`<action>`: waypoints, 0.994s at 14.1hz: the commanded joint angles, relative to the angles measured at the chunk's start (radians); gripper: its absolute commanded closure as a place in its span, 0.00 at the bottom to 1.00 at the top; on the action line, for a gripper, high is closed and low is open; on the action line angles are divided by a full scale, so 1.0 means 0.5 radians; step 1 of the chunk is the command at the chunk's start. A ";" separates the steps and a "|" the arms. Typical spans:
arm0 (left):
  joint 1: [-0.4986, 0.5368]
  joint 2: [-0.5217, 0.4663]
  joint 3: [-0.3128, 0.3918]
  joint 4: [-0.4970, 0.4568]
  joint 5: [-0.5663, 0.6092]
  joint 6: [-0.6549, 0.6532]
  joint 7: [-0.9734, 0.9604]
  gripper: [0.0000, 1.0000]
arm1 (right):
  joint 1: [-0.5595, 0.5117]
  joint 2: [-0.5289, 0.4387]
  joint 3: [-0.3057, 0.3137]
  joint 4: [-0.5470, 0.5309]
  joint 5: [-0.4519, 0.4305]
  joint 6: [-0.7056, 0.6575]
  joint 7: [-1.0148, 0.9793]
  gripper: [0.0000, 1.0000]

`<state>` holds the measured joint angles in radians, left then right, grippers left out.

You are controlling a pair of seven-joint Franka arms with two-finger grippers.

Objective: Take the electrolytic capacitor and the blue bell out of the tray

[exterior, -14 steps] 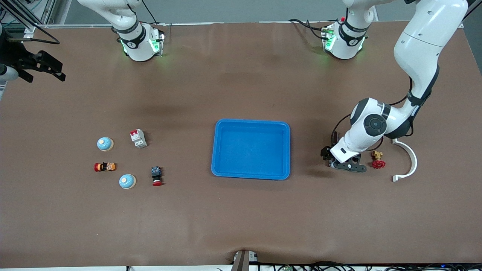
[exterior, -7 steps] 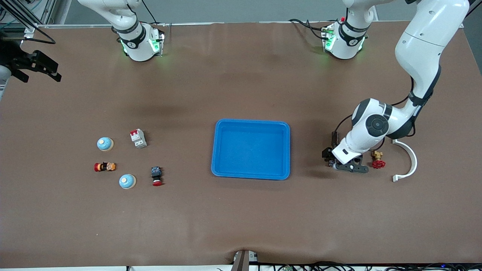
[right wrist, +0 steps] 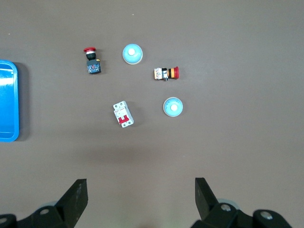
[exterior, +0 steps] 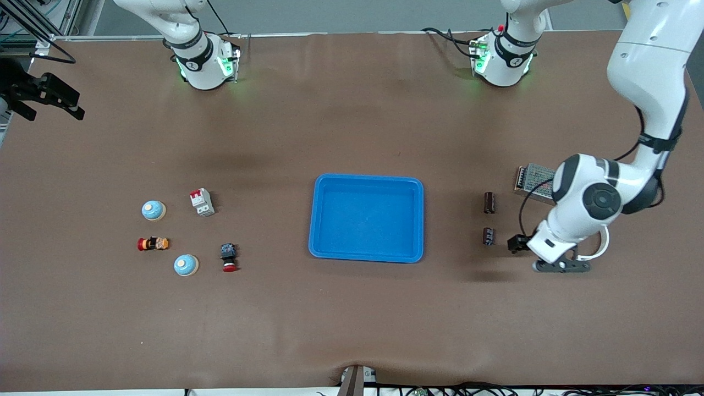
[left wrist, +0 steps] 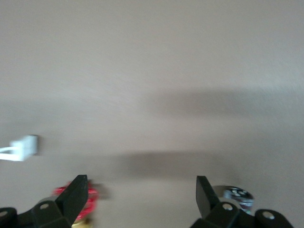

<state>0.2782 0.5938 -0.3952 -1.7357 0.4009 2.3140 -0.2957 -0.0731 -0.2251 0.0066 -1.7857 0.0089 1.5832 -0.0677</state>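
Two dark capacitors lie between the tray and the left arm, one (exterior: 489, 202) farther from the camera than the other (exterior: 488, 236). My left gripper (exterior: 550, 258) is open and empty, low over the table beside the nearer capacitor. In the left wrist view the gripper (left wrist: 140, 190) has bare table between its fingers, and a shiny capacitor end (left wrist: 236, 194) shows just outside one finger. Two pale blue bells (exterior: 153, 210) (exterior: 186, 264) sit toward the right arm's end. My right gripper (exterior: 52, 113) waits open, high over the table's edge. Its wrist view (right wrist: 141, 192) shows both bells (right wrist: 132, 53) (right wrist: 172, 106).
A blue tray (exterior: 324, 220) stands mid-table. A metal power supply (exterior: 532, 180) and a white curved clip (exterior: 602, 245) lie by the left arm. A red valve (left wrist: 88, 194) sits beside one left finger. A white breaker (exterior: 202, 202), a striped switch (exterior: 153, 243) and a red push button (exterior: 229, 257) lie near the bells.
My left gripper moved off the capacitors toward the left arm's end and nearer the camera, uncovering both capacitors and the power supply and hiding the valve. My right gripper shifted slightly outward.
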 commanded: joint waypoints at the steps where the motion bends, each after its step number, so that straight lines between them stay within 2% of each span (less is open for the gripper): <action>1: -0.013 0.156 -0.010 0.396 0.011 -0.292 0.094 0.00 | -0.029 0.061 0.024 0.111 -0.009 -0.028 0.031 0.00; 5: 0.017 0.162 0.014 0.486 0.008 -0.431 0.171 0.00 | -0.035 0.067 0.024 0.135 -0.012 -0.028 0.028 0.00; 9: -0.007 0.205 0.011 0.759 -0.016 -0.722 0.171 0.00 | -0.038 0.067 0.024 0.141 -0.012 -0.028 0.028 0.00; 14: -0.047 0.187 0.032 0.793 -0.053 -0.762 0.168 0.00 | -0.038 0.067 0.024 0.141 -0.012 -0.028 0.028 0.00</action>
<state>0.2802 0.6716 -0.3870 -1.3835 0.3905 1.9767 -0.2287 -0.0770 -0.2032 0.0065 -1.7391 0.0089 1.5830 -0.0670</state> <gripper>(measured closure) 0.000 0.000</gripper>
